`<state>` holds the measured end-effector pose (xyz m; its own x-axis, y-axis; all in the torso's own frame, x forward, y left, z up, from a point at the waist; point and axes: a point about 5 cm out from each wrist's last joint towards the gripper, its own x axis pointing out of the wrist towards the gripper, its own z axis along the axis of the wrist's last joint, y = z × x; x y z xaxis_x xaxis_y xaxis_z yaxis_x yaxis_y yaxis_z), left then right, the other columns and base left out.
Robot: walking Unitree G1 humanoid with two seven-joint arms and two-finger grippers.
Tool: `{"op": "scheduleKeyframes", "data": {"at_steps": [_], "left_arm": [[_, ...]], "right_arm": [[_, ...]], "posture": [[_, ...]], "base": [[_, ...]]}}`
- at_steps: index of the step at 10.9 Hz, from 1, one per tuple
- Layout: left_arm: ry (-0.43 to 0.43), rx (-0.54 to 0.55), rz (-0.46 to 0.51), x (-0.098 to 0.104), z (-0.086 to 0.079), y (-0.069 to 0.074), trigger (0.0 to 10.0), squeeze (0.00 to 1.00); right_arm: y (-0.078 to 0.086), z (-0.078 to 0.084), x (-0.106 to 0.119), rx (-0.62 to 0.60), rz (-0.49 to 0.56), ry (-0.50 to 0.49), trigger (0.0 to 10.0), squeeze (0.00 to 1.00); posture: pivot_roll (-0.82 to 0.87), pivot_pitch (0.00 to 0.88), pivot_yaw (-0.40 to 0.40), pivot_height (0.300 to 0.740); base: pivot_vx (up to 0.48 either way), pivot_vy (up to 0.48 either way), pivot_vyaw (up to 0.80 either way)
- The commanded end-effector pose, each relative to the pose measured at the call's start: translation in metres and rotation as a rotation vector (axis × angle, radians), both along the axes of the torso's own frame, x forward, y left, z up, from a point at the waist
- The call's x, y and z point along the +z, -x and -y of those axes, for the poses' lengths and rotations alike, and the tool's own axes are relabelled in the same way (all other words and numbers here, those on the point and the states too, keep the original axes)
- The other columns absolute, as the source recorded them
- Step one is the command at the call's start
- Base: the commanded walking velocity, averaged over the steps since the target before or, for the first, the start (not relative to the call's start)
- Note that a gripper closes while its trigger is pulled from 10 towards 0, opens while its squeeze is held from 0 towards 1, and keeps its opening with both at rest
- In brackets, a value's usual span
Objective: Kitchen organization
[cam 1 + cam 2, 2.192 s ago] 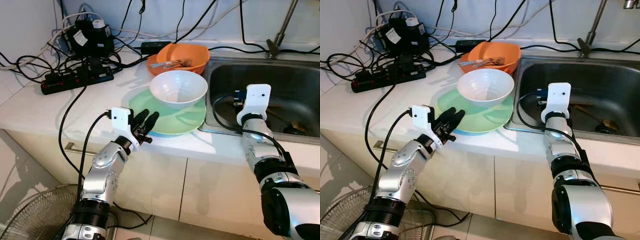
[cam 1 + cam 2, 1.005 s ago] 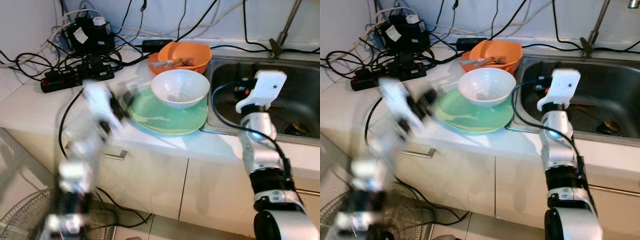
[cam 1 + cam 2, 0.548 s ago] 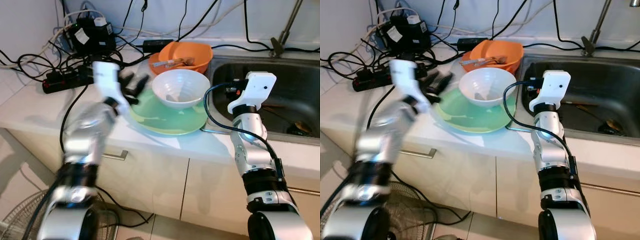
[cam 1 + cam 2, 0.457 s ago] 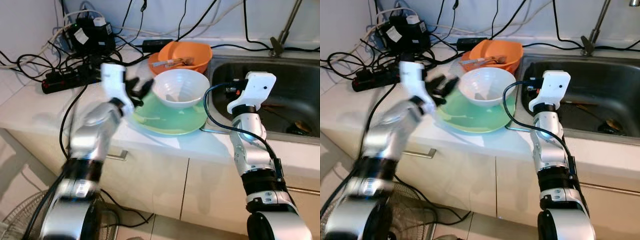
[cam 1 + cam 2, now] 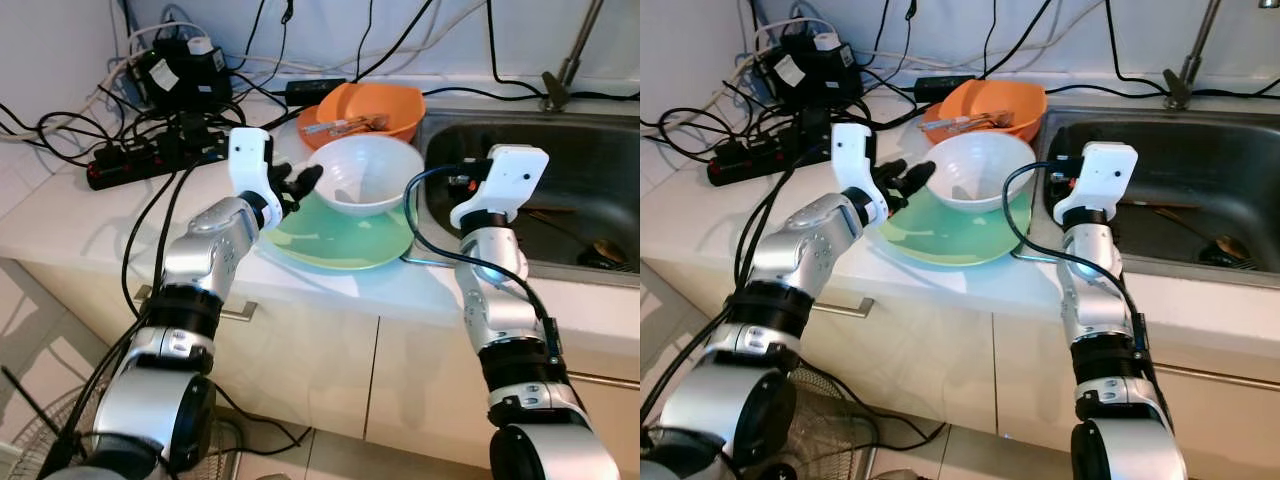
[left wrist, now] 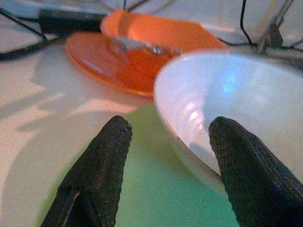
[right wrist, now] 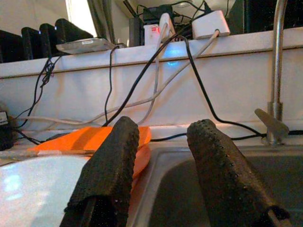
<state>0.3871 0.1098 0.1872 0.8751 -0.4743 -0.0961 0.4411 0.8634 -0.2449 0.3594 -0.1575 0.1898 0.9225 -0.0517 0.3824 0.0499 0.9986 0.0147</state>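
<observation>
A white bowl sits on a green plate on the white counter. Behind it stands an orange bowl holding utensils. My left gripper is open at the white bowl's left rim. In the left wrist view, that rim lies between the two black fingers, with the green plate below; I cannot tell if they touch it. My right arm rises at the sink's left edge. My right gripper is open and holds nothing, pointing over the sink toward the back wall.
A steel sink with a tap takes up the right side, with utensils lying in it. A power strip, chargers and tangled cables crowd the counter's back left. A fan stands on the floor below.
My left arm has swung up from the counter's front edge to the white bowl's left rim. The right arm has shifted slightly left. The bowls and plate have not moved.
</observation>
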Motion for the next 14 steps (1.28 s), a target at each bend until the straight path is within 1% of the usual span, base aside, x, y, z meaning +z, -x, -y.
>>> {"op": "scheduleKeyframes", "data": {"at_steps": [1,3,4,5,6,7,8,10,14], "left_arm": [[-0.032,-0.015,-0.066,-0.01,-0.002,0.0,10.0,0.0],[-0.026,-0.038,-0.12,-0.019,-0.004,0.004,10.0,0.0],[-0.018,-0.038,-0.125,-0.02,-0.004,0.004,10.0,0.0],[0.009,-0.041,-0.111,-0.018,-0.003,0.004,10.0,0.0],[0.048,-0.048,-0.086,-0.014,0.0,0.005,5.9,0.0],[0.072,-0.052,-0.079,-0.012,0.001,0.005,0.0,0.0],[0.115,-0.06,-0.086,-0.012,0.004,0.006,0.0,0.0],[0.153,-0.065,-0.097,-0.013,0.008,0.007,0.0,0.0],[0.18,-0.068,-0.107,-0.014,0.011,0.009,0.0,0.0]], "right_arm": [[0.001,-0.004,0.0,0.01,-0.002,0.011,10.0,0.0],[0.0,-0.005,0.0,0.011,-0.005,0.013,10.0,0.0],[0.0,-0.004,0.0,0.009,-0.007,0.015,10.0,0.0],[-0.001,-0.003,0.0,0.006,-0.008,0.016,10.0,0.0],[-0.001,-0.003,-0.001,0.005,-0.014,0.018,10.0,0.0],[-0.001,-0.003,-0.002,0.006,-0.018,0.019,10.0,0.0],[-0.001,-0.003,-0.002,0.007,-0.021,0.02,10.0,0.0],[-0.002,-0.002,-0.002,0.005,-0.024,0.022,10.0,0.0],[-0.002,-0.002,-0.003,0.002,-0.032,0.021,10.0,0.0]], "posture": [[0.05,0.0,0.136,0.74],[0.05,0.0,0.137,0.74],[0.05,0.0,0.137,0.74],[0.06,0.0,0.134,0.74],[0.06,0.0,0.133,0.74],[0.06,0.0,0.132,0.74],[0.06,0.0,0.132,0.74],[0.06,0.0,0.131,0.74],[0.06,0.0,0.129,0.74]], "base": [[0.0,0.0,0.0],[0.0,0.0,0.0],[0.0,0.0,0.0],[0.0,0.0,0.0],[0.0,0.0,0.0],[0.0,0.0,0.0],[0.0,0.0,0.0],[0.0,0.0,0.0],[0.0,0.0,0.0]]}}
